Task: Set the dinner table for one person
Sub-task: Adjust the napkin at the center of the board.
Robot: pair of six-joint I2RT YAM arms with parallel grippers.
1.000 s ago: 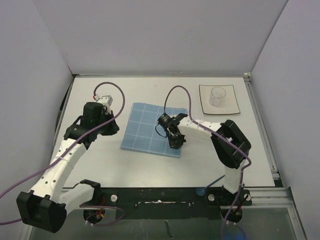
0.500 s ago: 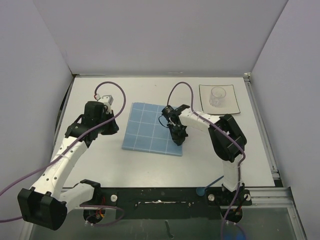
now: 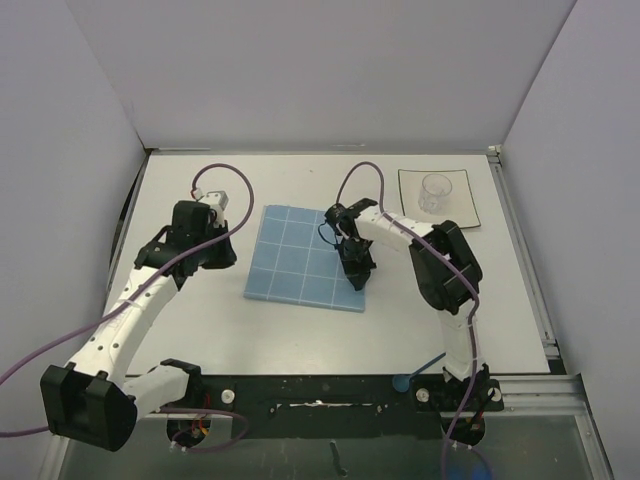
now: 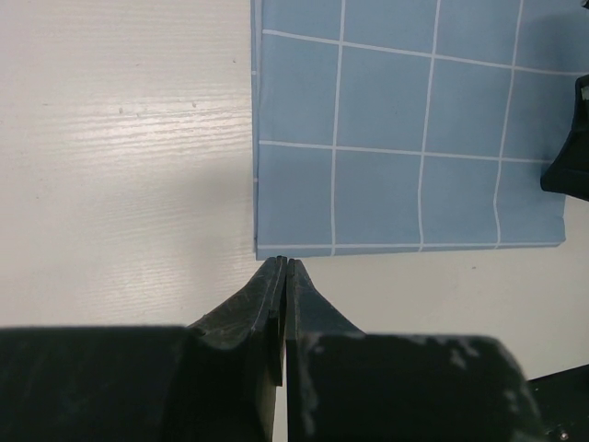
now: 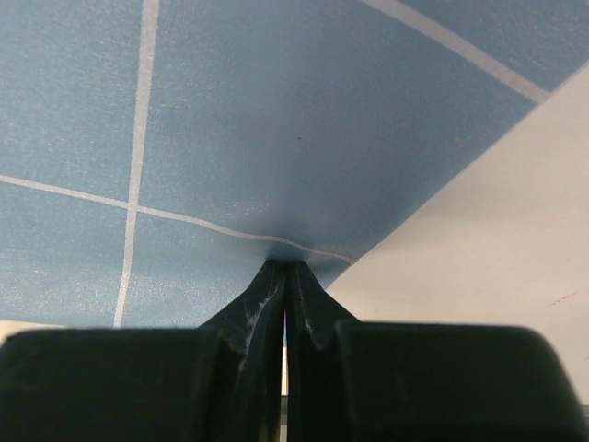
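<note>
The white dinner table (image 3: 300, 340) carries a blue grid-patterned placemat (image 3: 295, 260) lying flat in its middle. My right gripper (image 3: 355, 272) points down at the mat's right part, near the right edge. In the right wrist view this gripper (image 5: 283, 264) is shut, and the placemat (image 5: 276, 110) puckers up into its tips, bending a white grid line. My left gripper (image 3: 232, 258) is just off the mat's left edge. The left wrist view shows that gripper (image 4: 283, 261) shut with nothing in it, close to a corner of the placemat (image 4: 386, 110).
A square white plate (image 3: 462, 215) with a dark rim sits at the far right of the table. A clear glass cup (image 3: 434, 192) stands on it. Grey walls close the table on three sides. Purple cables loop above both arms.
The right arm's elbow has swung left and its wrist turned, with the gripper staying at the mat's right part. The left arm shifted slightly. The placemat has barely moved.
</note>
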